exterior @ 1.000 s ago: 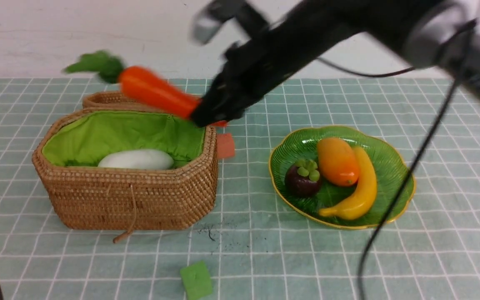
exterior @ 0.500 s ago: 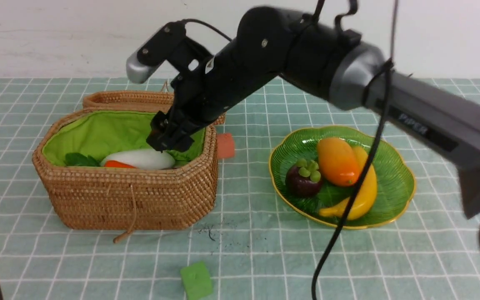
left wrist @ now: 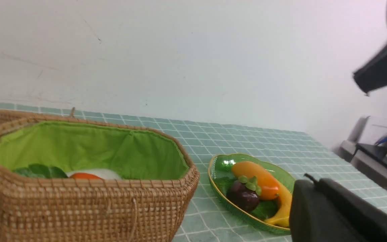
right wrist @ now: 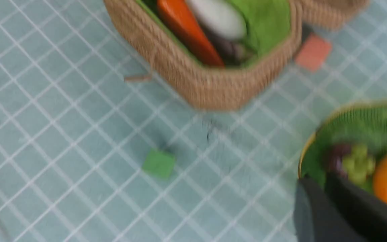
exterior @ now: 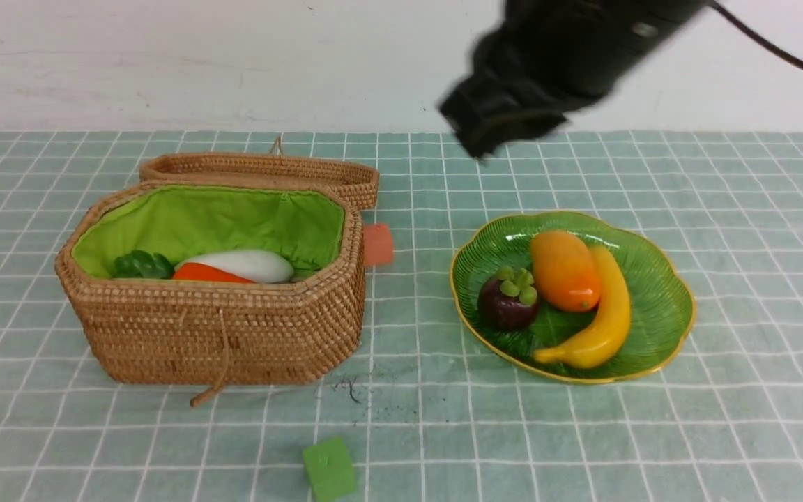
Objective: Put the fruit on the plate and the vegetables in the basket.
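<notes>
The right gripper [exterior: 485, 143] is seen blurred above the desk's far edge, its opening indiscernible; carrot [exterior: 208, 273] lies in basket [exterior: 220, 335]

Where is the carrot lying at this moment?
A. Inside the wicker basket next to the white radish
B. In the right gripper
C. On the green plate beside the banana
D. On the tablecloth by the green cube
A: the front view shows the carrot inside the basket, lying against the white radish.
</notes>
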Controlling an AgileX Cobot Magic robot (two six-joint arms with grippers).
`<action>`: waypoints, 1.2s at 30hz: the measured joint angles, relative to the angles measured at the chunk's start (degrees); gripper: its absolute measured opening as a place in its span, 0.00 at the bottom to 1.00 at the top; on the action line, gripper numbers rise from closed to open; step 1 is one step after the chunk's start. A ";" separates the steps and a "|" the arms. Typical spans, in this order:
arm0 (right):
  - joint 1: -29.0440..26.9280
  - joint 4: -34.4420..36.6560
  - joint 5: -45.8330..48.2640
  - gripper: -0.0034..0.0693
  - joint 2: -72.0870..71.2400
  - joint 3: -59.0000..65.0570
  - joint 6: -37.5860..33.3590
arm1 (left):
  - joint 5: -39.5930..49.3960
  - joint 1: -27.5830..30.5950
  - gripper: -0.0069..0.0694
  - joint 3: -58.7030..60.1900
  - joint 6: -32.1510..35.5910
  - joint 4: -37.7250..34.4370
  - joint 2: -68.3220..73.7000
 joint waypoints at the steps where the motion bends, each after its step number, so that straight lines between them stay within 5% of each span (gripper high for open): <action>1: 0.00 -0.13 0.03 0.03 -3.83 4.40 2.03 | -0.47 0.00 0.07 2.81 0.08 -0.32 -2.72; 12: 0.00 -0.23 0.39 0.03 -22.86 33.70 17.58 | 0.51 0.00 0.07 9.91 0.30 -0.27 -6.55; 23: 0.00 -0.19 -0.12 0.04 -24.58 36.29 19.08 | 4.05 0.00 0.07 10.05 0.30 -0.25 -6.55; 28: -0.21 -7.31 -0.39 0.04 -25.46 36.81 17.31 | 4.37 0.00 0.07 10.05 0.30 -0.25 -6.55; 30: -2.39 -13.03 -5.45 0.04 -29.62 39.93 16.46 | 4.37 0.00 0.08 10.05 0.30 -0.20 -6.55; 36: -14.03 -12.88 -27.61 0.04 -43.19 55.71 16.25 | 4.43 0.00 0.08 10.12 0.30 -0.20 -6.55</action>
